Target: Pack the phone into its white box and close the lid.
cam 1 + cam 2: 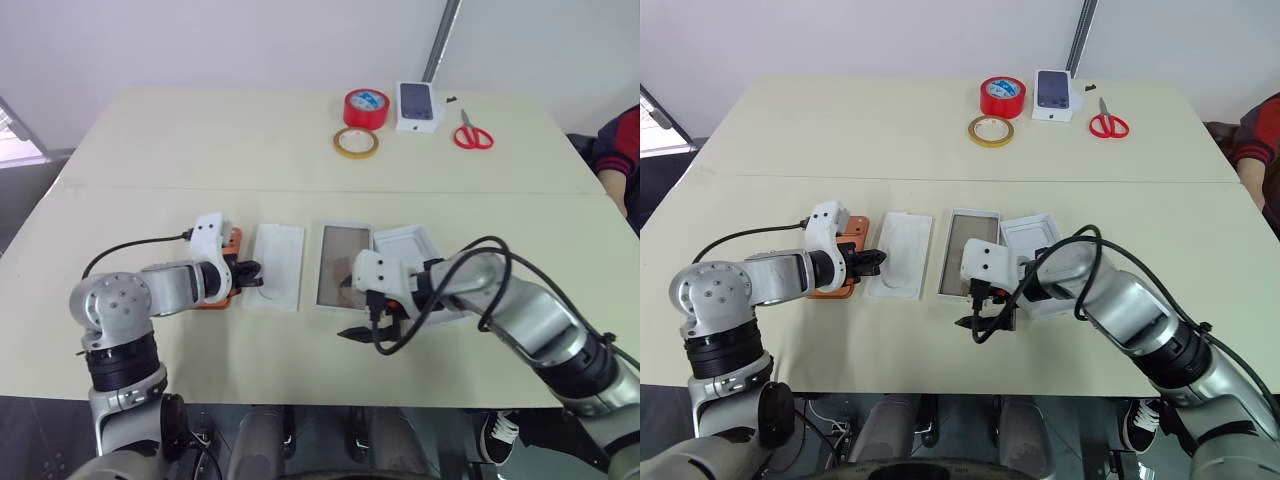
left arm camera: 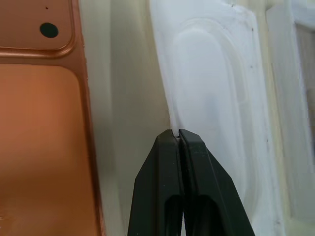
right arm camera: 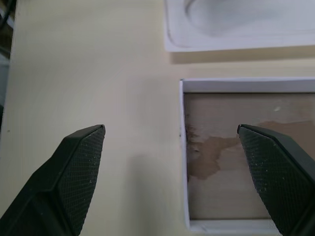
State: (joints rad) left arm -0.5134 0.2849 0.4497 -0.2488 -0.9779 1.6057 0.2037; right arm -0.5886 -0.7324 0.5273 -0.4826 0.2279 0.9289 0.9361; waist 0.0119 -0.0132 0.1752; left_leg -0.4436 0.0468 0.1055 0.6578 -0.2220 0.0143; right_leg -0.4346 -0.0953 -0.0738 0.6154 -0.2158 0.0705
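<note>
the right gripper (image 1: 985, 322) hangs over the near part of the table (image 1: 940, 140), its two black fingers (image 3: 74, 172) spread wide with nothing between them; in its wrist view one finger stands over bare tabletop and the other over the white box (image 1: 342, 265), straddling that tray's near short wall. the box lies open side up just past this gripper, its long axis running away from the robot, a brownish glossy panel showing inside. just beyond and to the right of the same gripper, partly under the right arm, lies the lid (image 1: 412, 245), also lengthwise front to back. the left gripper (image 1: 255, 272) has its fingers pinched together on the left long edge of a thin white insert (image 1: 275, 262) with an oval recess, which lies flat between this gripper and the box. the phone (image 1: 222, 290) lies flat on the table just left of that gripper's tips, mostly under the wrist, orange back up; its long axis runs near to far, with the camera bump (image 2: 44, 24) at the far end. far beyond both grippers stand a red tape roll (image 1: 366, 107), a yellow tape ring (image 1: 356, 142), a small white box (image 1: 419, 106) bearing a dark phone picture, and red scissors (image 1: 472, 134).
</note>
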